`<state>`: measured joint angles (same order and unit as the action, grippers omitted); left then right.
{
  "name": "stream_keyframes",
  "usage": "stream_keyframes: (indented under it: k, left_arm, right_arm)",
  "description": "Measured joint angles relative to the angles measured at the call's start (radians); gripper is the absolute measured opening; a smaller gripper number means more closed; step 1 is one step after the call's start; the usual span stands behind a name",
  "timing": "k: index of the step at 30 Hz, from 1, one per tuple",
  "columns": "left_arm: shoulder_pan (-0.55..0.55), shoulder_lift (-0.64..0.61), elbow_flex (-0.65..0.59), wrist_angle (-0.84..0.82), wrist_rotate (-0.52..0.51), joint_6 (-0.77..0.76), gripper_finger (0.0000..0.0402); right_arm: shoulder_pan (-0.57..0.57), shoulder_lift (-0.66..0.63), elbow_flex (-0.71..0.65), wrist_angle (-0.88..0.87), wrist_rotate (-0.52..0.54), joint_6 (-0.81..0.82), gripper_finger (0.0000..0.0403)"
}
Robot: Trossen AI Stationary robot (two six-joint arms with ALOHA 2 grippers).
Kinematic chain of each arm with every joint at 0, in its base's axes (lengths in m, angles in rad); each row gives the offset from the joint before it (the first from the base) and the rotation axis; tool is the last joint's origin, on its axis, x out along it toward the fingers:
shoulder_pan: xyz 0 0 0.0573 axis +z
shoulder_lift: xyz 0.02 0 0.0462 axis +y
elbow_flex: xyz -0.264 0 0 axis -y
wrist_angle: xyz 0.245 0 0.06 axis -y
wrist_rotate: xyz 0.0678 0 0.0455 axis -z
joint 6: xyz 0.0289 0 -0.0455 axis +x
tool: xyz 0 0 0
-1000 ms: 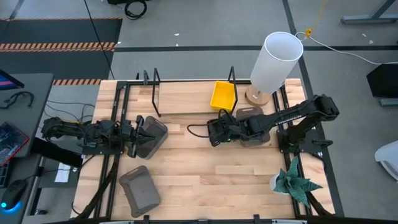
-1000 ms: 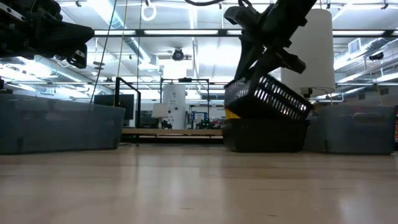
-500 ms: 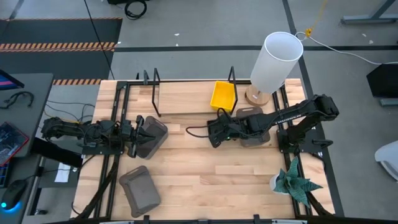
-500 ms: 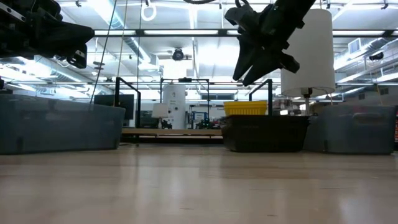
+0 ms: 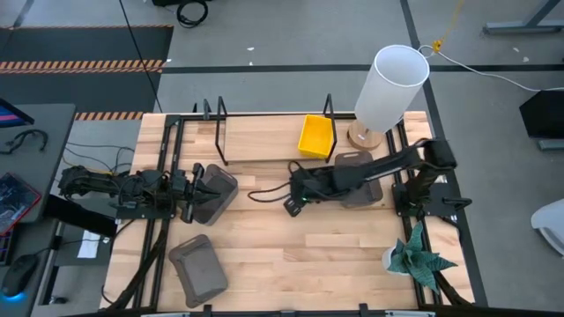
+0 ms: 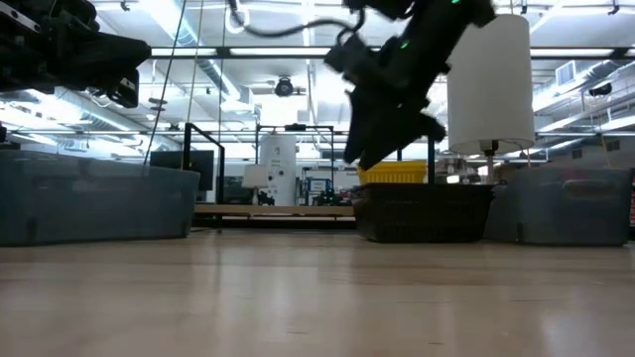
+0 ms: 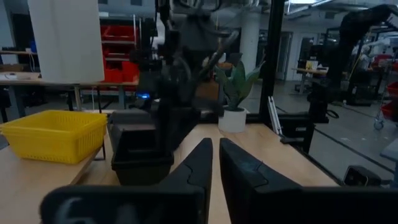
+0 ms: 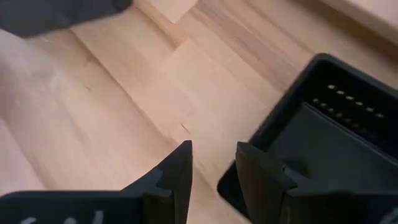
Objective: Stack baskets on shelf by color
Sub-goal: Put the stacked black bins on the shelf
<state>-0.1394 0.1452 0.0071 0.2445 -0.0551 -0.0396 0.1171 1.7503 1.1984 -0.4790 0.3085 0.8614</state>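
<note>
Sitting just in front of the shelf (image 5: 264, 141), the black basket (image 5: 357, 167) rests on the table (image 5: 335, 255), nested with another black one by the look of it, while two nested yellow baskets occupy the shelf's right end. The right gripper (image 5: 295, 195) hangs above the table just left of the black basket, holding nothing, its fingers (image 8: 177, 171) a modest way apart; in its wrist view the basket's corner lies right beside one fingertip, not between them. My guess is the black pile is being built here, and the next move calls for fetching another basket. Two gray baskets remain on the left: one (image 5: 214, 192) at the left gripper (image 5: 196, 192), whose jaws look nearly closed with a narrow gap, though I cannot tell whether they grip its rim; the other (image 5: 198, 269) lies near the front edge.
</note>
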Motion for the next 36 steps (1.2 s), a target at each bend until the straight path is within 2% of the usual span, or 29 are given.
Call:
stream_keyframes:
  k: [5,10,20,28,36]
  left_arm:
    - [0.000,-0.001,0.000,-0.004,0.000,0.000,0.0036]
    - [0.000,-0.001,0.000,-0.007,0.000,0.000,0.0029]
    - [0.000,-0.001,0.000,-0.008,0.000,0.000,0.0038]
    - [0.000,-0.002,0.000,-0.009,0.000,0.000,0.0032]
    - [0.000,-0.001,0.000,-0.010,0.000,0.000,0.0032]
  right_arm:
    - [-0.046,0.083,0.089,-0.058,-0.047,-0.084,0.0133]
    - [-0.060,0.098,0.160,-0.150,-0.023,-0.132,0.0148]
    - [-0.057,0.099,0.133,-0.229,0.019,-0.098,0.0193]
    - [-0.068,0.098,0.054,-0.080,-0.014,-0.097,0.0200]
    - [-0.081,0.098,0.011,-0.012,-0.018,-0.096,0.0177]
